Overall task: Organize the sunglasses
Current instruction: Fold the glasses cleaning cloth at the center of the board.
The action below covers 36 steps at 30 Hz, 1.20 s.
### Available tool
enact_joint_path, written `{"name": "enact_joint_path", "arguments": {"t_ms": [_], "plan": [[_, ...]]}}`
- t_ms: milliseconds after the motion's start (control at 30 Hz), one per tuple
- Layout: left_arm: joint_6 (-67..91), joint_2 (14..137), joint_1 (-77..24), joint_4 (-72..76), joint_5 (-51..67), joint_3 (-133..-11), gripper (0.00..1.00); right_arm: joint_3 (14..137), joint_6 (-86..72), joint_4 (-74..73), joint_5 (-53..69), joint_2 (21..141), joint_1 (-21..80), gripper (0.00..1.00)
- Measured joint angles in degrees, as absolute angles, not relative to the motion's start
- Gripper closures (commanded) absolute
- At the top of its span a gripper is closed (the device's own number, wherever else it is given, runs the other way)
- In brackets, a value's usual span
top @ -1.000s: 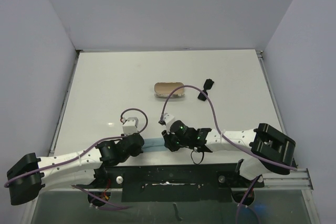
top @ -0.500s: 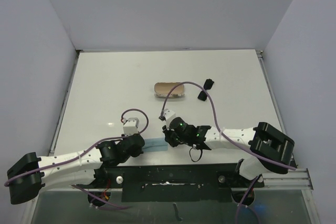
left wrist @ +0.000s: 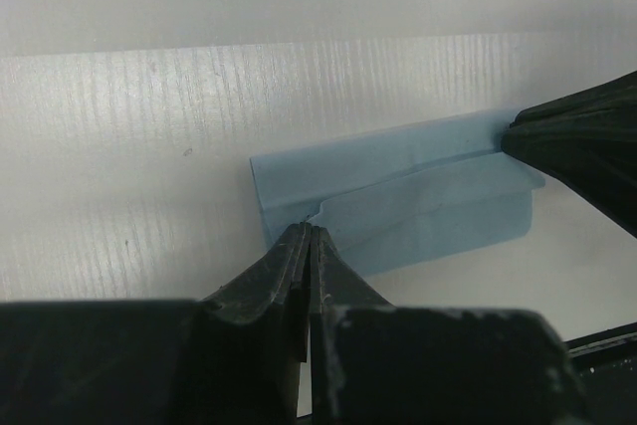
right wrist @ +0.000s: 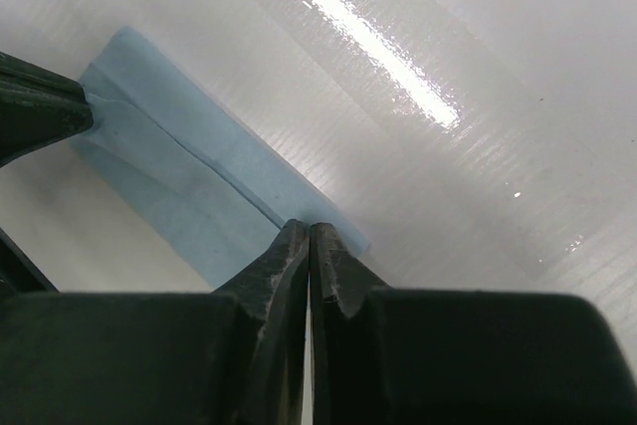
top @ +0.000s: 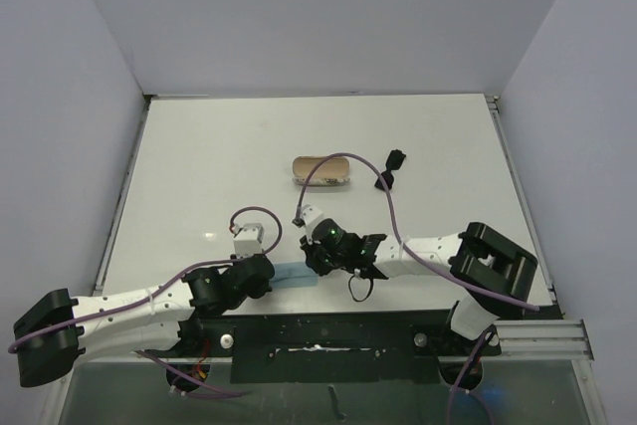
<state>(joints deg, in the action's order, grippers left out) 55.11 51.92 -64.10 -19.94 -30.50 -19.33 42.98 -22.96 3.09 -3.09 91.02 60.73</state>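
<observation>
The black sunglasses (top: 390, 168) lie folded at the far right of the table, partly crossed by the right arm's cable. The open grey-beige case (top: 320, 170) lies to their left, tan inside up. A light blue cloth (top: 295, 277), folded into a narrow strip, lies near the front edge between my grippers. My left gripper (top: 269, 275) is shut on the cloth's left end (left wrist: 418, 201). My right gripper (top: 315, 264) is shut on its right end (right wrist: 179, 171). Each wrist view shows the other gripper's fingers (left wrist: 587, 141) (right wrist: 35, 106) at the cloth's far end.
The black base rail (top: 328, 330) runs along the near edge just in front of the cloth. The right arm's purple cable (top: 398, 216) loops over the table between the case and the sunglasses. White walls enclose the table on three sides.
My right arm has shifted left, its elbow drawing in toward the middle. The right gripper has moved slightly left and away along the cloth. The left arm, case and sunglasses have stayed put.
</observation>
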Motion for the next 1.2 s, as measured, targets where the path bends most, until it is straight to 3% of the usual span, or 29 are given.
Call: {"name": "enact_joint_path", "arguments": {"t_ms": [1200], "plan": [[55.2,51.9,-64.5,-19.9,-30.9,-19.3,0.99,42.6,-26.7,4.3,-0.6,92.2,65.0,0.99]]}}
